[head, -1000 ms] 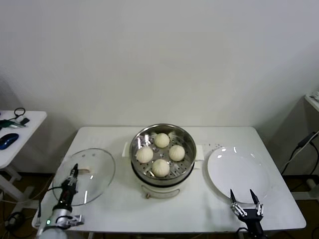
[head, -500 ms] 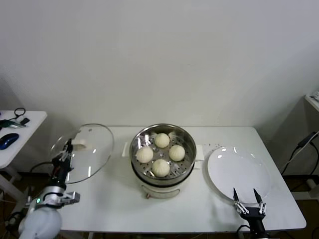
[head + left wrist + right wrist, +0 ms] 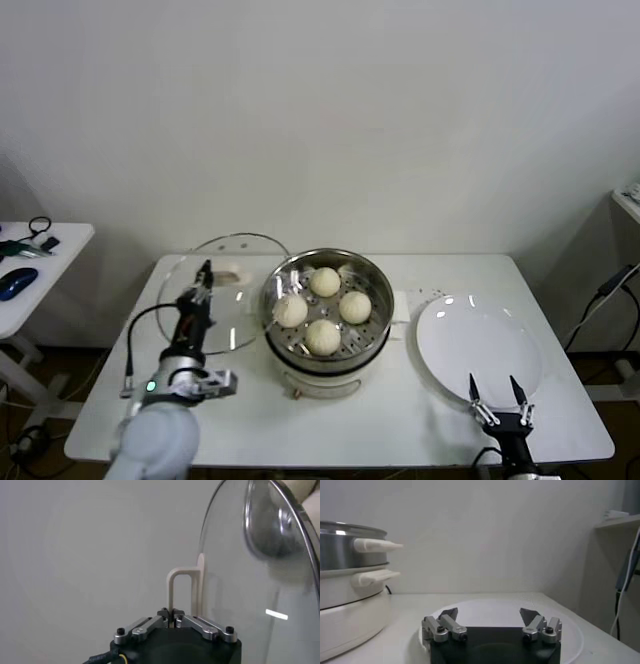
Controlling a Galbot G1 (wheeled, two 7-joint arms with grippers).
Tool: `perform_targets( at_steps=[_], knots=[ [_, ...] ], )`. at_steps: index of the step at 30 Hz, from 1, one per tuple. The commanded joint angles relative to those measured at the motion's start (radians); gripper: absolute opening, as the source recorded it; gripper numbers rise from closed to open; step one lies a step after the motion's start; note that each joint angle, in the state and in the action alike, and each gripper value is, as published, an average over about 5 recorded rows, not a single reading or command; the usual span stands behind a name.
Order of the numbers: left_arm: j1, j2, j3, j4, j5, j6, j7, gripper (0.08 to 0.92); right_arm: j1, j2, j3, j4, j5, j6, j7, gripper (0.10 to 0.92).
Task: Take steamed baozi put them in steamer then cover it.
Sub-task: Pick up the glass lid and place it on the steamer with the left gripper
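Four smooth round baozi [image 3: 322,309] are sitting in the shiny steel steamer [image 3: 325,312]. Left gripper [image 3: 203,275] is clamping the clear glass lid [image 3: 222,292] just beside it. Right gripper [image 3: 498,396], jaws apart, is idling by the plate [image 3: 480,345].

- A plain white wall [image 3: 320,120] rises behind the white table [image 3: 250,400].
- A second white side table [image 3: 30,270] holds a blue mouse [image 3: 15,283] and scissors.
- A cable [image 3: 600,295] hangs beside a shelf edge [image 3: 628,205].
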Motion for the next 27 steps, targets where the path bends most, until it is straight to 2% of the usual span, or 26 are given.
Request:
perform_targets(
  at_steps=[1, 9, 15, 27],
  knots=[
    [-0.065, -0.062, 0.207, -0.075, 0.167, 0.139, 0.090, 0.133, 0.012, -0.003, -0.001, -0.008, -0.006, 0.005, 0.005, 0.823],
    [-0.172, -0.212, 0.340, 0.038, 0.309, 0.186, 0.139, 0.133, 0.008, -0.017, 0.010, -0.010, 0.009, 0.017, 0.010, 0.823],
    [-0.186, -0.306, 0.382, 0.104, 0.395, 0.190, 0.159, 0.133, 0.009, -0.019, 0.016, -0.012, 0.021, 0.027, 0.014, 0.823],
    [-0.191, -0.383, 0.415, 0.204, 0.452, 0.177, 0.145, 0.133, 0.004, -0.024, 0.013, -0.023, 0.029, 0.054, 0.016, 0.823]
  ],
)
